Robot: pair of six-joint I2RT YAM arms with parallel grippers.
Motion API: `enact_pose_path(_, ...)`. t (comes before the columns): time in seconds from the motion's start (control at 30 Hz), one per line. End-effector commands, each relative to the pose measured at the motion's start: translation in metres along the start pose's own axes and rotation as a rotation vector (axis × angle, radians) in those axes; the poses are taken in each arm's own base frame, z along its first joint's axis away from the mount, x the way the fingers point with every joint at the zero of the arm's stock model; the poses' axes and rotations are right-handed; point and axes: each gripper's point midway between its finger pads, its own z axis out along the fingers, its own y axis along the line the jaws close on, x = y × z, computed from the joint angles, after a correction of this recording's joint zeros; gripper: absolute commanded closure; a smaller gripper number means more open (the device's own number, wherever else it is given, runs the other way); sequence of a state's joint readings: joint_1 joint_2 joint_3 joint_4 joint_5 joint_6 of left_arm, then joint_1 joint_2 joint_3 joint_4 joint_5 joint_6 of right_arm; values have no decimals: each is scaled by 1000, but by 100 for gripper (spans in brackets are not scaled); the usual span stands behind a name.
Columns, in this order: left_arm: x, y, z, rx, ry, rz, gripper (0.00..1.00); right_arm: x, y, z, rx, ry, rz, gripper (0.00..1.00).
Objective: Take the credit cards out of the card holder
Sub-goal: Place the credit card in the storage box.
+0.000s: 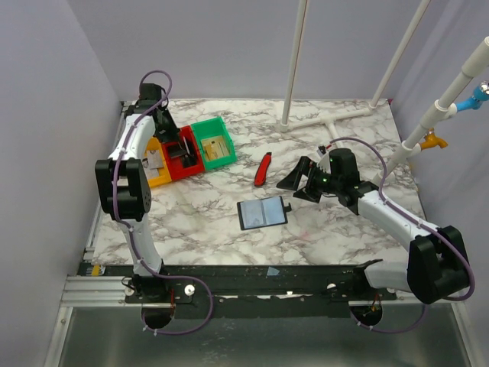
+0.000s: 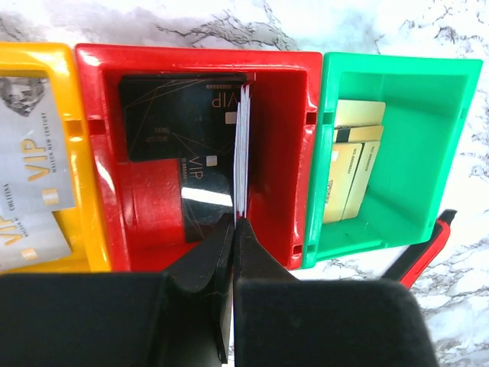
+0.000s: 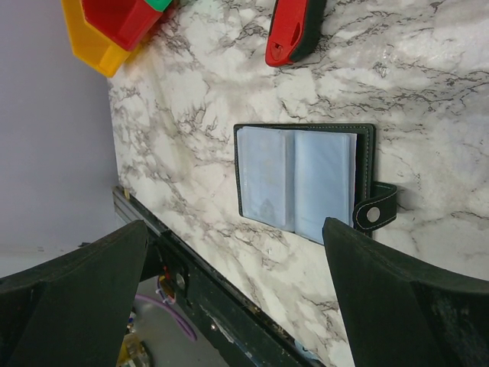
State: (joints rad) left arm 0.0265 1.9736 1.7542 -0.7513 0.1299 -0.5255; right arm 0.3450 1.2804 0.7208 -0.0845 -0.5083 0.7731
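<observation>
Between the fingers of the left pincer, pressed together: an upright card, seen edge-on with a pale edge, standing inside the red bin. The pincer is clamped on its near end. Ahead of the fingertips and to their left, black cards lie flat on the bin floor. Further left is the yellow bin with grey cards. To the right is the green bin with tan-gold cards.

Below the right pincer: the card holder, open flat on the marble table. Jaws are wide apart, holding nothing and clear of the wallet. The pockets read pale blue-grey and no card edge shows. Whether a sleeve hides one, cannot tell. A red-and-black tool lies beyond the holder.

Judgement: late stage. Cards sit by colour in three bins, and the held one looks like a final drop, not yet released. Left to do: let go and check the sleeves.
</observation>
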Motion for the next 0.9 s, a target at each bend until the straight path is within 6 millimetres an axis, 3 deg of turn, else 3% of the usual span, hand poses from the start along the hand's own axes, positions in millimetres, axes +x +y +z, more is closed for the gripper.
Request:
enact_pose_path(0.0,-1,-9,7,54,29,21,100,-7,5,-4,6,-25,-22,0)
enact_pose_path(0.5,4,-19,26,90,79,21,100,-6,3,-1,10,-16,-18,0)
enact_pose_path(0.8,3,-19,27,91,76,19,100,-5,2,0,11,-11,-19,0)
enact_pose_path(0.87,3,-19,28,88,80,21,93,-5,2,0,8,-9,-19,0)
